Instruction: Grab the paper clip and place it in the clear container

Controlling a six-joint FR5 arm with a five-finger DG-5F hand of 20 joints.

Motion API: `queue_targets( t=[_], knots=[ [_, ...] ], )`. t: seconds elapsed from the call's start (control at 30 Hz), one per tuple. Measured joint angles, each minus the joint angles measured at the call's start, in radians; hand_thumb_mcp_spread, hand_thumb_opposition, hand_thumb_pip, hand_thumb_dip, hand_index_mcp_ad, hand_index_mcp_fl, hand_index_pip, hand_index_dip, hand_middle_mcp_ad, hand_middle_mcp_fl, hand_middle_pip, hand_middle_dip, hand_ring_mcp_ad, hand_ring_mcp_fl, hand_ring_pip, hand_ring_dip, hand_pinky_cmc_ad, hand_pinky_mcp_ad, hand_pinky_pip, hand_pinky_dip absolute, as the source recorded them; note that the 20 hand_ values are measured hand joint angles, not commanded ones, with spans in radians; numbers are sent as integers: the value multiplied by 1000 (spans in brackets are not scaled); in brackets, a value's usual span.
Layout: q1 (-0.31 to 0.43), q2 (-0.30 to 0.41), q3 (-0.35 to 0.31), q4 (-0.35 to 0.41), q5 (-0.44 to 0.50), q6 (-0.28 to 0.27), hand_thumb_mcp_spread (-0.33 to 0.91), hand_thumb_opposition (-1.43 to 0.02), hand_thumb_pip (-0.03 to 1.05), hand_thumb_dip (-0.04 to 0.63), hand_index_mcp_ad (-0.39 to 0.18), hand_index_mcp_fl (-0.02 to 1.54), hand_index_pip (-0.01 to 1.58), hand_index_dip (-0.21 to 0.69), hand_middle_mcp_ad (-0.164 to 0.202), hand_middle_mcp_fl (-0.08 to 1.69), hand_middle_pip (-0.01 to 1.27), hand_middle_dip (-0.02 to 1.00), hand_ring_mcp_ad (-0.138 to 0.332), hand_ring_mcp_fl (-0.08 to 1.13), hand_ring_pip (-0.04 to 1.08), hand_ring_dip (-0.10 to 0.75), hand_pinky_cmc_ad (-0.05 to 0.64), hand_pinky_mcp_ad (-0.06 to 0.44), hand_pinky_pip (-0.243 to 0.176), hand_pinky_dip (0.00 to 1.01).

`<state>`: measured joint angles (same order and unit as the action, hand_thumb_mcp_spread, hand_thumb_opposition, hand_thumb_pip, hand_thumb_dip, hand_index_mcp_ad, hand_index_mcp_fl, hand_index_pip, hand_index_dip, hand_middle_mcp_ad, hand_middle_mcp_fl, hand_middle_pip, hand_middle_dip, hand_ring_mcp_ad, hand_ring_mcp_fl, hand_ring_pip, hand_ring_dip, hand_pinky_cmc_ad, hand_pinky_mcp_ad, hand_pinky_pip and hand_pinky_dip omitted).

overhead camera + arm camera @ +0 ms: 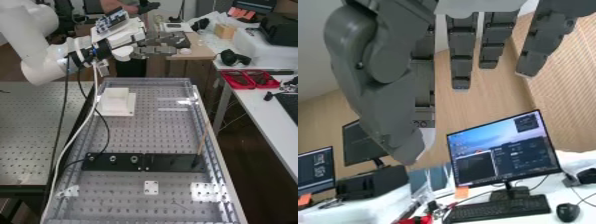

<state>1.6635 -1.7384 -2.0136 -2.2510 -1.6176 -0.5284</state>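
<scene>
Running at zero done, all left to do, as I'm reading it. Far left, the arm [46,70] is coming in over the bench [149,81] and its hand [156,50] is hanging above the far end, well apart from the work area. Fingers are pointing straight out, thumb standing apart, and I'm seeing nothing clamped between them.

Far left on the bench, a white box [116,101] is sitting upright; I'm taking that as the container, though I'm not sure it's clear. Can't tell if anything's lying inside.

Across the near half, black plates [174,162] are lying flat, with a small white plate [151,185] sitting nearer. Just right of that, a thin wire-like mark [178,204] is showing; could be the paper clip, can't tell for certain. A thin stick [202,137] is leaning at the right.

So I'm still needing everything: confirming the clip, approaching, pinching, carrying far-left, releasing.
</scene>
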Motion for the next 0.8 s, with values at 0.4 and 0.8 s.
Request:
queue_targets(
  t=[0.4,0.8],
  knots=[
    [217,-107,56,-25,302,-33,443,-1014,616,267,-131,757,1279,-24,93,316,138,220,101,72,108,87,323,272,35,182],
    [255,-263,160,-121,443,19,445,-1012,616,267,-131,757,1279,-26,93,316,138,220,101,72,108,87,323,272,33,182]
  ],
)
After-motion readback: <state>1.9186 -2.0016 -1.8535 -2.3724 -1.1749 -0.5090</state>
